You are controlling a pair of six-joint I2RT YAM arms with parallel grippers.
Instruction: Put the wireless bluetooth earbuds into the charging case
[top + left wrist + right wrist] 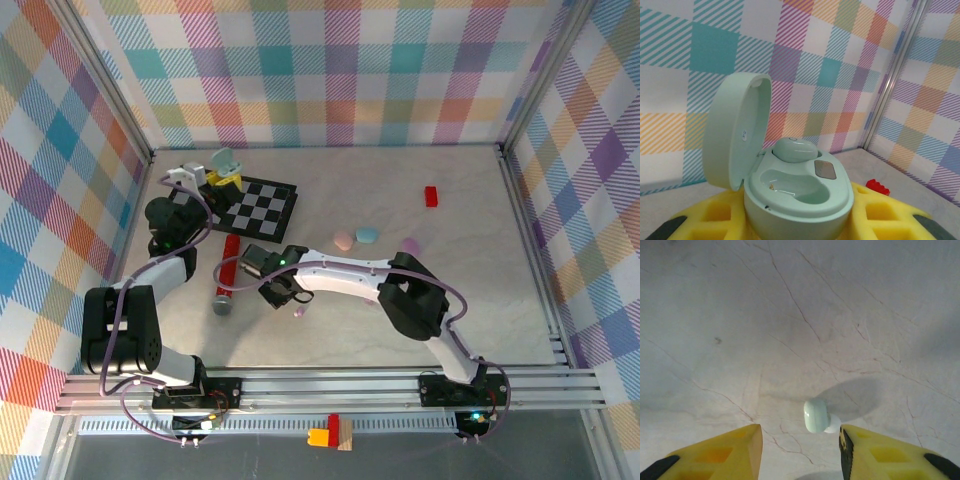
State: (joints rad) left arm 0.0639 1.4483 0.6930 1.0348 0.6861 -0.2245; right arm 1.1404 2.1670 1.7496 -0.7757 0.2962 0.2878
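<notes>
My left gripper (800, 227) is shut on the pale green charging case (805, 202), its yellow fingers (890, 215) on either side. The case lid (735, 140) stands open. One pale green earbud (795, 149) sits in the far slot, and the near slot (790, 185) is empty. From above, the case (226, 160) is at the back left. My right gripper (800, 450) hangs open over the table, pointing down, with a second pale green earbud (816, 416) lying between its fingers. That bud is close against the right finger (880, 450) and well apart from the left one.
A checkerboard (258, 208) lies beside the left gripper, and a thick red tube (228, 270) lies in front of it. Pink (343, 240), blue (367, 235) and purple (410, 245) cases rest mid-table. A small purple bud (299, 312) lies near my right gripper (283, 293). A red brick (431, 196) sits at the back right.
</notes>
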